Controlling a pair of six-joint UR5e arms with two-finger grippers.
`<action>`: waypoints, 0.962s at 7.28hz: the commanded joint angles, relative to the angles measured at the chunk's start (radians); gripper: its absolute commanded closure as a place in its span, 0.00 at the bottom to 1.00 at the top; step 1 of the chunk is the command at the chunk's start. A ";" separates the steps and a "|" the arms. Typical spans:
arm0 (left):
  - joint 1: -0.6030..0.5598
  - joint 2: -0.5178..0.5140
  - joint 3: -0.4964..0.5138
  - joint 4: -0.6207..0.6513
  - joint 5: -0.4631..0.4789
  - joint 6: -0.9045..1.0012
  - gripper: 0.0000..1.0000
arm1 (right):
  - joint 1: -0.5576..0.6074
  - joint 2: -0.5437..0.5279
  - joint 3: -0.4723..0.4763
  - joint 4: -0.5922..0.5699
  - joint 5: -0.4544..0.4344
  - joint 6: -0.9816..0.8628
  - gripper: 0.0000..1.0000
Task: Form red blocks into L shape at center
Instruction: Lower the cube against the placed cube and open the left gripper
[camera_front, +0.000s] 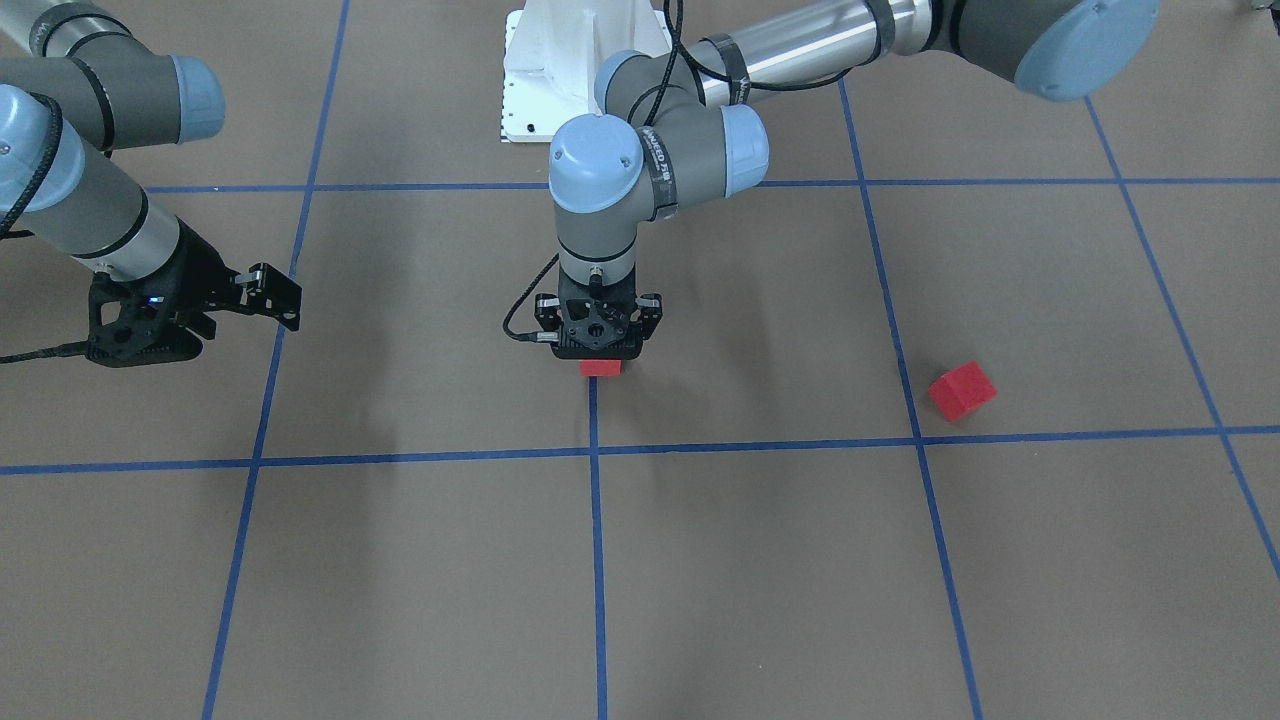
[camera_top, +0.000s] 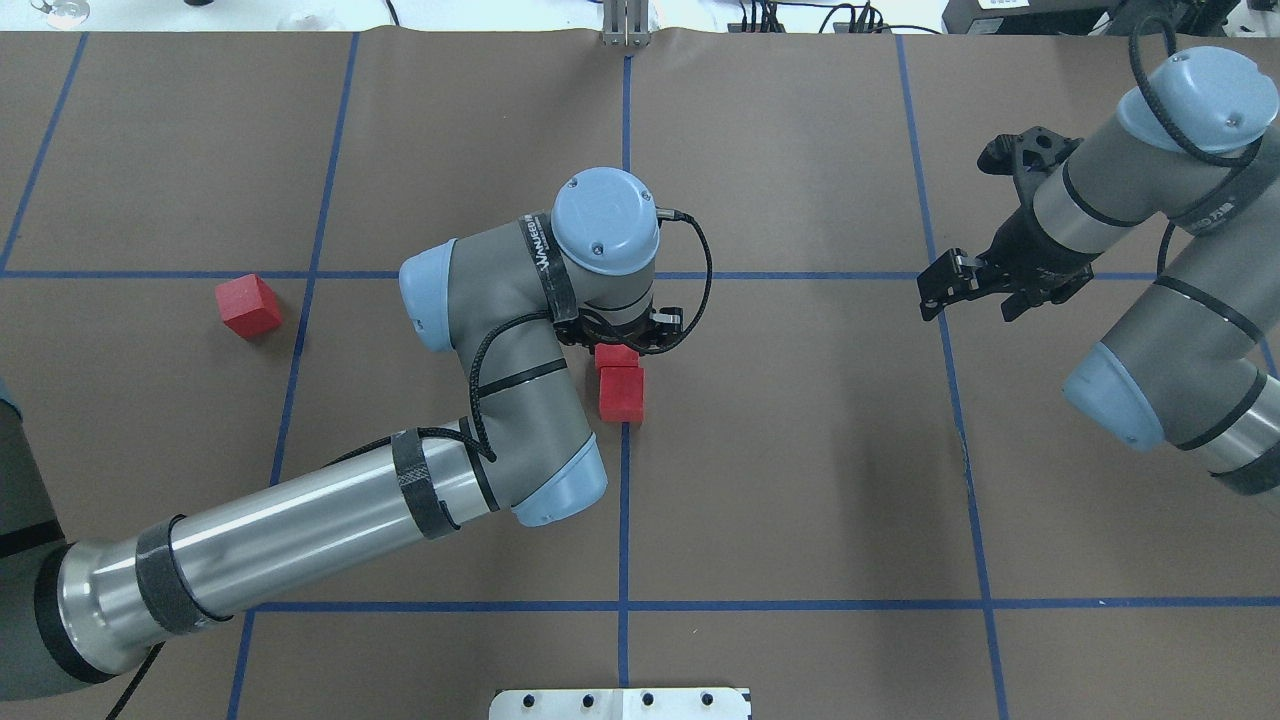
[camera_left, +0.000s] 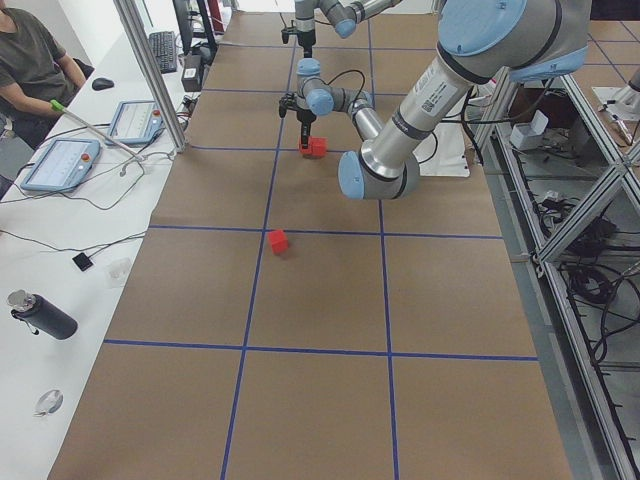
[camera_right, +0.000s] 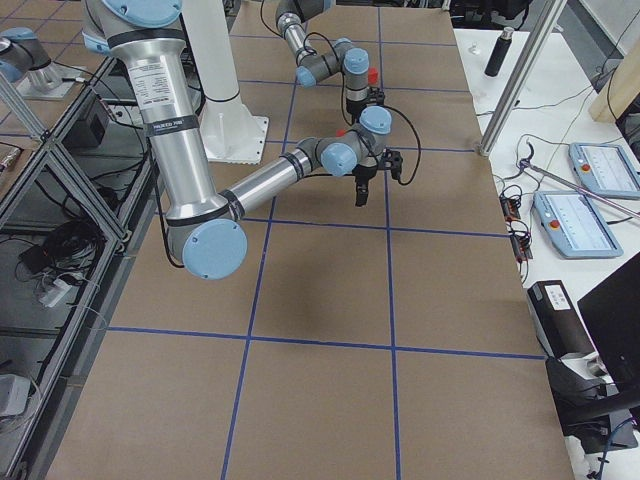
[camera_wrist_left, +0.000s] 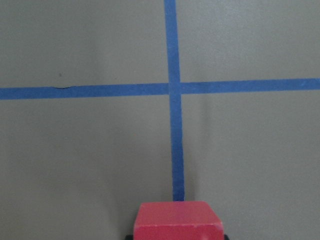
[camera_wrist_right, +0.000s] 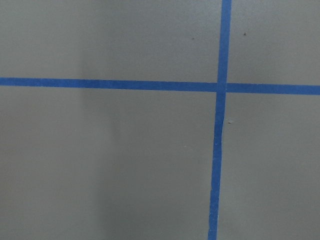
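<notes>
My left gripper (camera_top: 622, 338) points straight down over the central blue tape line (camera_top: 625, 480) and is shut on a red block (camera_top: 614, 355). That block shows at the bottom of the left wrist view (camera_wrist_left: 177, 220) and under the gripper in the front view (camera_front: 600, 367). A second red block (camera_top: 622, 393) lies on the table right next to it, on the robot's side. The third red block (camera_top: 249, 305) lies alone far to the left, on the right in the front view (camera_front: 962, 390). My right gripper (camera_top: 945, 283) is open, empty and far right.
The brown surface carries a blue tape grid (camera_wrist_right: 218, 150). The white robot base plate (camera_top: 620, 703) sits at the near edge. In the exterior left view an operator (camera_left: 35, 70) sits at a side bench with tablets and a bottle.
</notes>
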 joint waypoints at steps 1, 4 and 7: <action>0.007 0.005 -0.006 0.000 0.000 0.000 1.00 | 0.000 0.001 0.001 0.000 0.000 0.000 0.00; 0.019 0.004 -0.006 0.000 0.000 -0.043 1.00 | 0.000 -0.001 -0.001 0.000 0.000 0.000 0.00; 0.021 0.005 -0.006 0.000 0.000 -0.043 1.00 | 0.000 -0.001 -0.001 0.000 0.000 0.000 0.00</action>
